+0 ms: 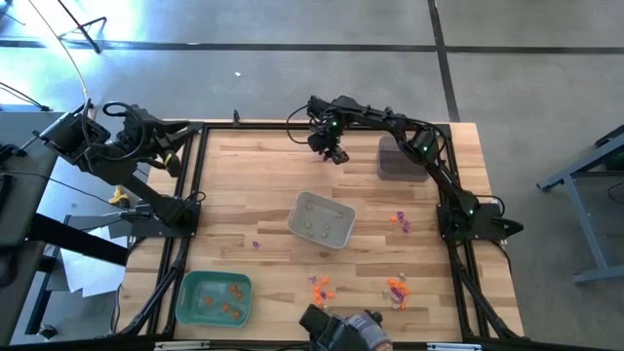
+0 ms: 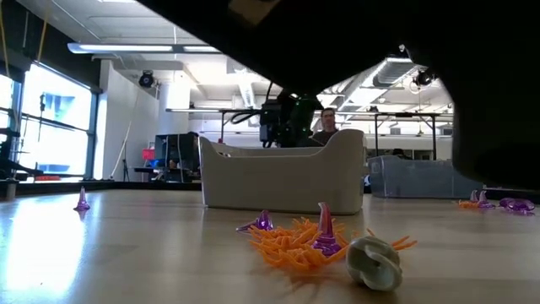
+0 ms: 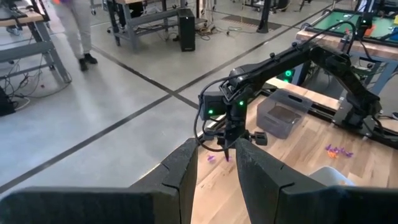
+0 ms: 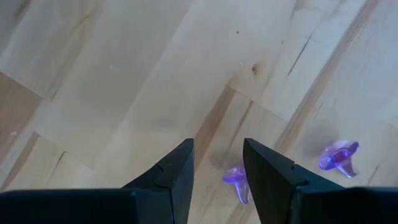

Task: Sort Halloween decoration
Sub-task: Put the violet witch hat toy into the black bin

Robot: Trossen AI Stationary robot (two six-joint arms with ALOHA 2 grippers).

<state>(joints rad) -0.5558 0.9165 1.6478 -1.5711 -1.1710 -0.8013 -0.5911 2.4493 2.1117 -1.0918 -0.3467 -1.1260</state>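
The counter (image 1: 263, 175) was half sorted: orange trinkets lay in my green tray (image 1: 214, 297), pale ones in the grey tray (image 1: 321, 219), while orange and purple ones (image 1: 320, 287) lay scattered loose. My right gripper (image 4: 217, 163) hovered at the far edge, jaws spread over a purple trinket (image 4: 236, 177). My left gripper (image 3: 216, 163) waited aside, jaws parted.

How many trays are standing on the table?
3: a green tray at the near left corner, a pale grey tray in the middle, a dark grey tray at the far right. None seems hidden.
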